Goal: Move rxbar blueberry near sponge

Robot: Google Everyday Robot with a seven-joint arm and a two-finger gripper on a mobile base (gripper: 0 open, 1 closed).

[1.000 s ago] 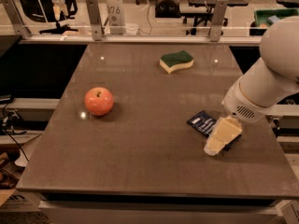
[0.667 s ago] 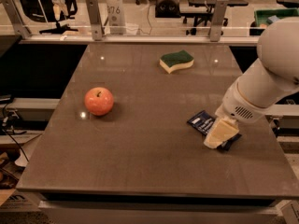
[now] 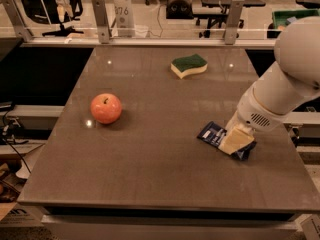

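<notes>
The rxbar blueberry (image 3: 212, 133), a flat navy-blue wrapper with white print, lies on the brown table (image 3: 150, 174) at the right, partly under my gripper. My gripper (image 3: 235, 140) hangs from the white arm (image 3: 280, 89) and sits right on top of the bar's right half. The sponge (image 3: 189, 65), green top over yellow foam, lies at the far middle of the table, well away from the bar.
A red-orange apple (image 3: 106, 108) stands on the left half of the table. A rail with metal posts (image 3: 100, 19) runs along the far edge. The table's right edge is close to the bar.
My gripper has come down and a little left onto the bar. The bar has shifted slightly left; the sponge and apple have not moved.
</notes>
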